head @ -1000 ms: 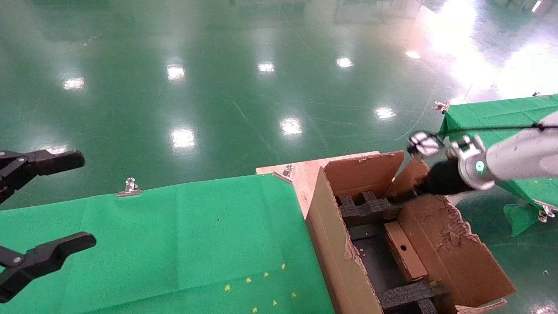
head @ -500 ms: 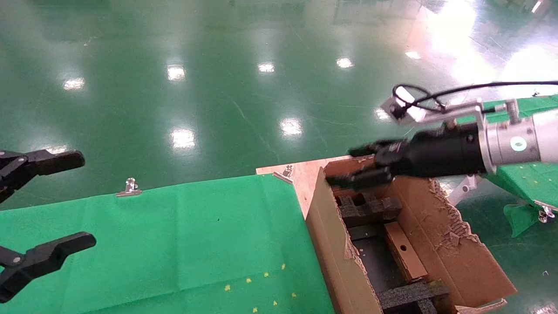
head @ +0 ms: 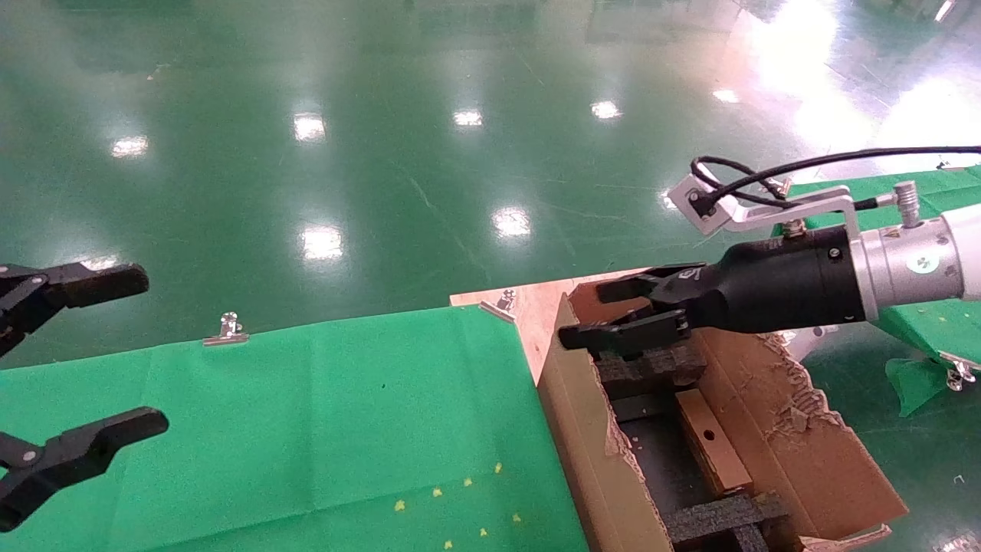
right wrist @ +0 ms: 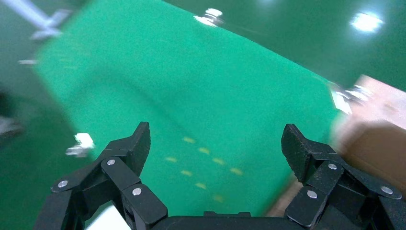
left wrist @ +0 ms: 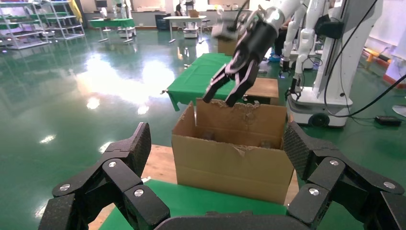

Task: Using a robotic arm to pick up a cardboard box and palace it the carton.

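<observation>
Black left gripper (head: 77,360) is parked at far left, jaws spread. Carton (head: 594,452) stands right of the green cloth (head: 306,414); cardboard box (head: 709,441) lies inside. Right gripper (head: 598,314) hovers above the carton's far end, fingers apart, empty.

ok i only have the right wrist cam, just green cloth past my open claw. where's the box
Observer: The box lies inside the carton, on its dark floor between the foam blocks.
Operator: where's my claw relative to the carton
Observer: The right claw hangs above the carton's far corner, on the side next to the cloth, and holds nothing.
Operator: and the left one
Observer: The left claw is open at the cloth's left edge, well apart from the carton.
</observation>
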### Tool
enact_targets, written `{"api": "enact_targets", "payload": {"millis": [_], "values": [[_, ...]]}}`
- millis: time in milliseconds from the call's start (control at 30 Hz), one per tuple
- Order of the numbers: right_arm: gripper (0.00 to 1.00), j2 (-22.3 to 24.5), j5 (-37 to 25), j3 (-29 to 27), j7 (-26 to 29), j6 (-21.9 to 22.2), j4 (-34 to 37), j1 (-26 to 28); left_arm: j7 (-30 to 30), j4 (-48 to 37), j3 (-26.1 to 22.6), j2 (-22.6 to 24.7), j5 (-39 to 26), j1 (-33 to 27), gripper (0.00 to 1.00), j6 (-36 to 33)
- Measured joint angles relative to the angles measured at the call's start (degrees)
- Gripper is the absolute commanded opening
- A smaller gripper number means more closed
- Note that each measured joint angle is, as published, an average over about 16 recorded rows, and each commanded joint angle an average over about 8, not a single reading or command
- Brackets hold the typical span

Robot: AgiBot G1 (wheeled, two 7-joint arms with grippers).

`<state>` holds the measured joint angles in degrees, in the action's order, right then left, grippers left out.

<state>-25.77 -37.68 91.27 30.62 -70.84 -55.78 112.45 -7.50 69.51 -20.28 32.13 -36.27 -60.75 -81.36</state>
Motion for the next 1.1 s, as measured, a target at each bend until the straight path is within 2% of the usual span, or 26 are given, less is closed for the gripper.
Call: {"api": "enact_targets", "payload": {"millis": [200, 1100], "values": [[1.00, -0.79, -0.40, -6.33, -1.67, -1.19, -1.49, -4.31, 0.00, 0.00, 0.00, 0.00, 0.00, 0.00, 1.00, 0.00], [1.00, -5.20, -2.37, -42.24, -11.15, -8.31, -9.99, -28.58, 0.00, 0.00, 0.00, 0.00, 0.00, 0.00, 1.00, 0.00]]}}
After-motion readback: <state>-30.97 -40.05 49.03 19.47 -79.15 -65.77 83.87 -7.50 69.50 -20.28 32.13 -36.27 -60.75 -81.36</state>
